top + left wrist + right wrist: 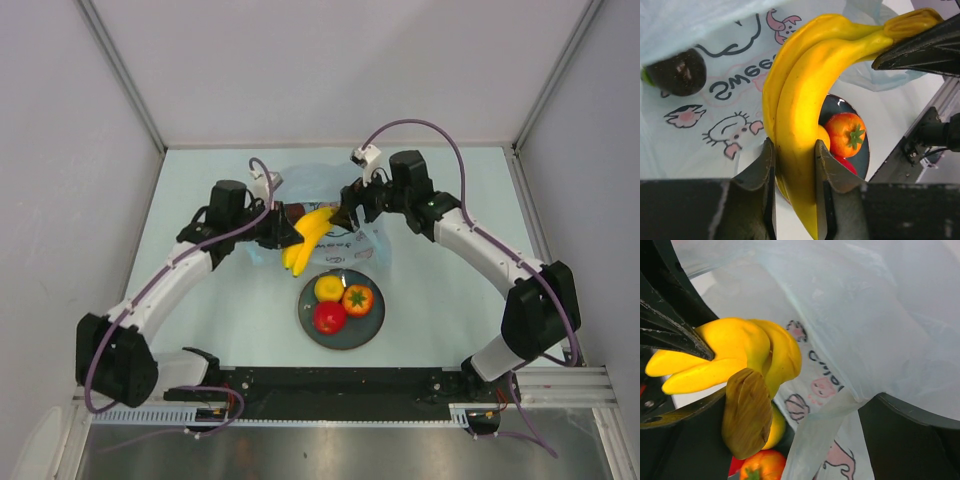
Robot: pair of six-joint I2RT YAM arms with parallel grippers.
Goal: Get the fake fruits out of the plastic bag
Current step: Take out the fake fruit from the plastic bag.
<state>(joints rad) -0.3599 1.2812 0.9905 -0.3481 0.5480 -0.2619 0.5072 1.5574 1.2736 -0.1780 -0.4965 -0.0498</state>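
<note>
Past the halfway mark, by the look of it. Already out and sitting on the dark teal plate (372,335): the yellow round fruit (328,288), the orange fruit with a green top (358,299) and the red apple (329,318), all snug together.

Next in line: the banana bunch (800,100), held up over the pale table (200,290), between the plastic bag (310,180) and the plate. Clamped around its lower part by the left gripper (795,150), one finger on each side. Close by the brown stem end, the right gripper (348,216), jaws wide apart, with nothing pinched and just that end and a loose fold of the bag lying between them.

Not out yet: the dark purple ball (677,72), tucked in the bag at the edge of the cartoon panel. So left to do, most likely: put the bananas down with the others, then fish out that last ball.

Fruits: shiny, smooth, hard-looking toys. Bananas long and bent, bright yellow, with a dull brown stub on top. Round like little balls, all the rest.

Bag: very thin, crinkly, pale blue and see-through, with little pink-eared cartoon animals and dark letters printed on white. Floppy too, so likely to fold, slide and get in the way. Plate: round, flat and dark.
</note>
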